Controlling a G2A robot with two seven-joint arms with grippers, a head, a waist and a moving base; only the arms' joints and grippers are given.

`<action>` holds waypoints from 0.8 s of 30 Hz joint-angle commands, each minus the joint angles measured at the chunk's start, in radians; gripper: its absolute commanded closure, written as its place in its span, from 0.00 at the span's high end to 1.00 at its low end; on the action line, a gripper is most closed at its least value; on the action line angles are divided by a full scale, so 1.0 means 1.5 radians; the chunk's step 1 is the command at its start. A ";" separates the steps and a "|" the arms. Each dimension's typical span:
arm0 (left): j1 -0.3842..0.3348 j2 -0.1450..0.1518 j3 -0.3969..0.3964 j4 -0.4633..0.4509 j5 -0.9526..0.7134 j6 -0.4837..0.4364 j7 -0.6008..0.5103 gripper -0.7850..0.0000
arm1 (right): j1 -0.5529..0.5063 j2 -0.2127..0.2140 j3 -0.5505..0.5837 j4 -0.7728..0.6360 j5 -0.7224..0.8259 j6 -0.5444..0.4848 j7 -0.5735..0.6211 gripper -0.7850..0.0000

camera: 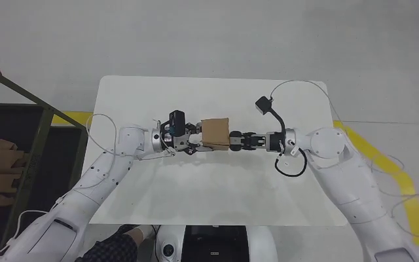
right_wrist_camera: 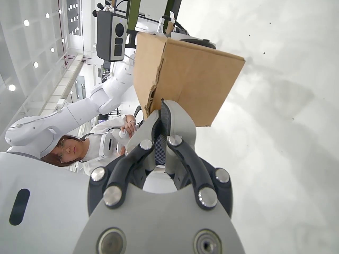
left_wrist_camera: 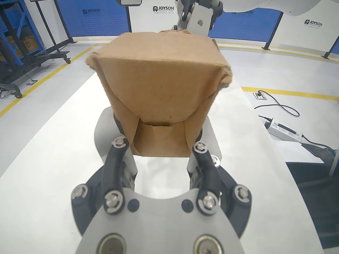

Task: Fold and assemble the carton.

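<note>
A brown cardboard carton hangs just above the middle of the white table, held between both arms. My left gripper comes at it from the left. In the left wrist view the left gripper clamps the carton at its folded end, one finger on each side of the tucked flaps. My right gripper holds the opposite end. There the right gripper is pinched nearly flat on a ragged edge of the carton.
A small black device with a cable is mounted on the right arm above the table. A dark rack holding cardboard stands off the table's left side. Bare table surface lies in front of and behind the carton.
</note>
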 commanded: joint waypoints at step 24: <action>-0.033 -0.027 0.049 0.112 0.048 0.075 -0.120 1.00 | -0.055 0.019 0.076 -0.002 -0.006 -0.013 -0.031 0.00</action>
